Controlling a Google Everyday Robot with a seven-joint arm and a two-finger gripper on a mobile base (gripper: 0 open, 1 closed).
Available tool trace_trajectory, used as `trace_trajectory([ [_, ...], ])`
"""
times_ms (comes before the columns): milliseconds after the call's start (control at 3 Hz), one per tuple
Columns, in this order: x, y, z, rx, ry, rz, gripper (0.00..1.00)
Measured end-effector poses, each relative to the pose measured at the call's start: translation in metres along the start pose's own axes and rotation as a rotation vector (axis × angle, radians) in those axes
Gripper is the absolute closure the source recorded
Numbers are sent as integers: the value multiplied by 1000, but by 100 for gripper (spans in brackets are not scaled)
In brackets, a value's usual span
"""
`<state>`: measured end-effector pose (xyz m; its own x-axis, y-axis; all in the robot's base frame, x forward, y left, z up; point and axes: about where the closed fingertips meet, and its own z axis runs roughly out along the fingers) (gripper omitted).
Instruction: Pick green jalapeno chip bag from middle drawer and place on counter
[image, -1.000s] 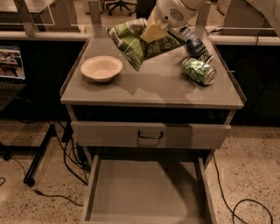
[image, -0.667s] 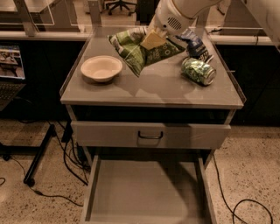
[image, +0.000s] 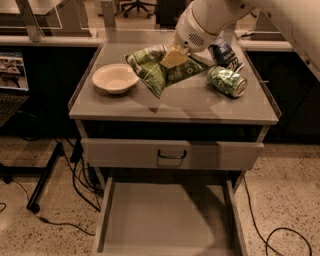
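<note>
The green jalapeno chip bag (image: 152, 72) is hanging tilted from the gripper (image: 174, 58), which is letting go of its upper edge low over the counter (image: 200, 107), between bowl (image: 115, 78) and can (image: 227, 81); the middle drawer (image: 165, 220) is standing open below

End effector (image: 175, 58) (opening) top centre, downward-angled

The arm (image: 292, 27) is glossy off-white, a thick smooth tube ending in a bulbous wrist housing (image: 205, 25) with a small patch of dark vent holes (image: 196, 39). Its hand (image: 174, 58) shows as a flat tan wedge, pressed against the green jalapeno chip bag (image: 155, 72) over the middle of the worktop (image: 200, 107).
</note>
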<state>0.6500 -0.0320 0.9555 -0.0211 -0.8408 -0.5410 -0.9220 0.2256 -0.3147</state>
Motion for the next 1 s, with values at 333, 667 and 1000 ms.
trace_trajectory([
  [333,0,0,0,-2,1,-2,66],
  [667,1,1,6,0,2,5,35],
  [1000,6,1,23,6,10,31,11],
])
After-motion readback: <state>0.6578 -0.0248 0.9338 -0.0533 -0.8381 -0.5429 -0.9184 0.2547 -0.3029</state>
